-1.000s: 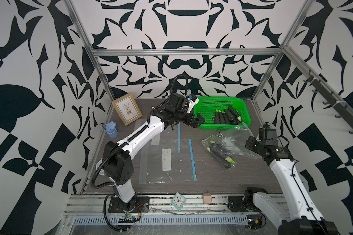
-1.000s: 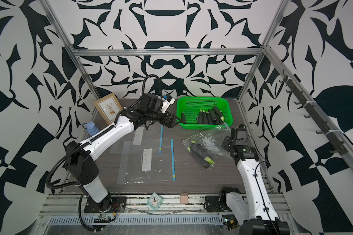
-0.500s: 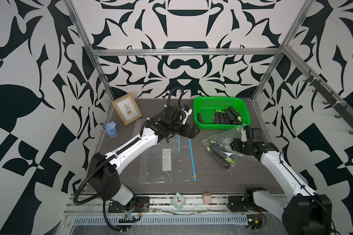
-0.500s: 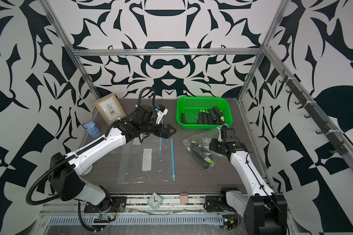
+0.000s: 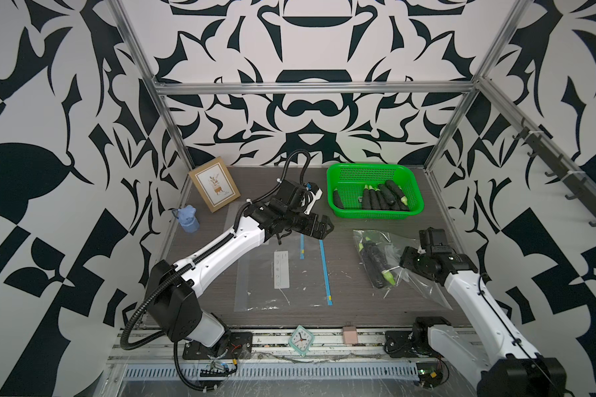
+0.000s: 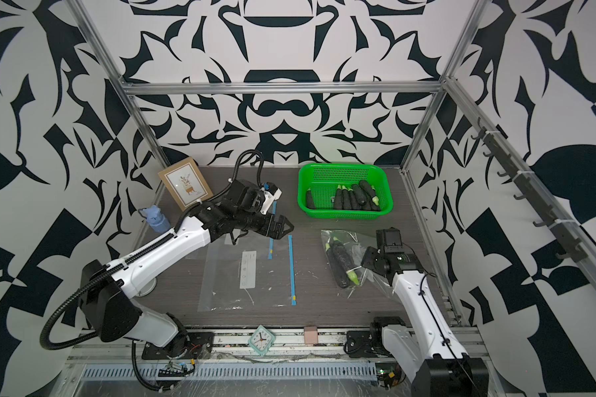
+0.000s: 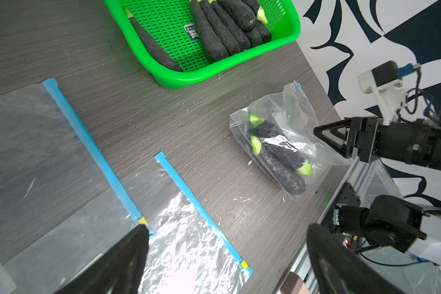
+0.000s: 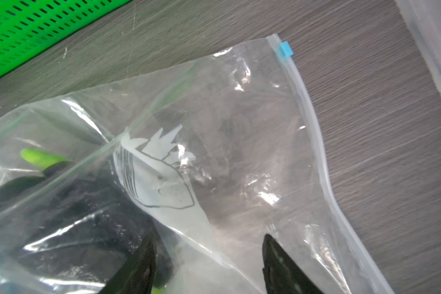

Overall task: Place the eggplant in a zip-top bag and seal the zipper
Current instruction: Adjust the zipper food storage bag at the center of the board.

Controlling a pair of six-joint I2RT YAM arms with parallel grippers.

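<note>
A clear zip-top bag (image 5: 381, 247) (image 6: 344, 247) (image 7: 293, 119) (image 8: 214, 132) holding dark eggplants (image 5: 375, 266) (image 7: 281, 164) (image 8: 74, 219) with green stems lies right of centre. Its blue slider (image 8: 286, 49) (image 7: 298, 86) sits at one end of the zipper. My right gripper (image 5: 404, 264) (image 6: 365, 262) (image 7: 316, 132) (image 8: 206, 244) is at the bag's right edge, jaws apart over loose bag film, gripping nothing. My left gripper (image 5: 325, 227) (image 6: 285, 228) (image 7: 227, 229) hovers wide open above the far ends of two flat empty bags (image 5: 283, 278) (image 7: 189, 241) with blue zippers (image 5: 325, 271).
A green basket (image 5: 369, 216) (image 6: 341, 216) (image 7: 214, 73) with several eggplants (image 5: 382, 200) stands at the back right. A picture frame (image 5: 214, 189) and a blue bottle (image 5: 188, 220) are at the back left. A small clock (image 5: 301, 340) and a pink block (image 5: 350, 335) sit on the front rail.
The left gripper drew back from the basket toward the table's middle, staying open. The right arm swung down to the filled bag's edge and its jaws widened.
</note>
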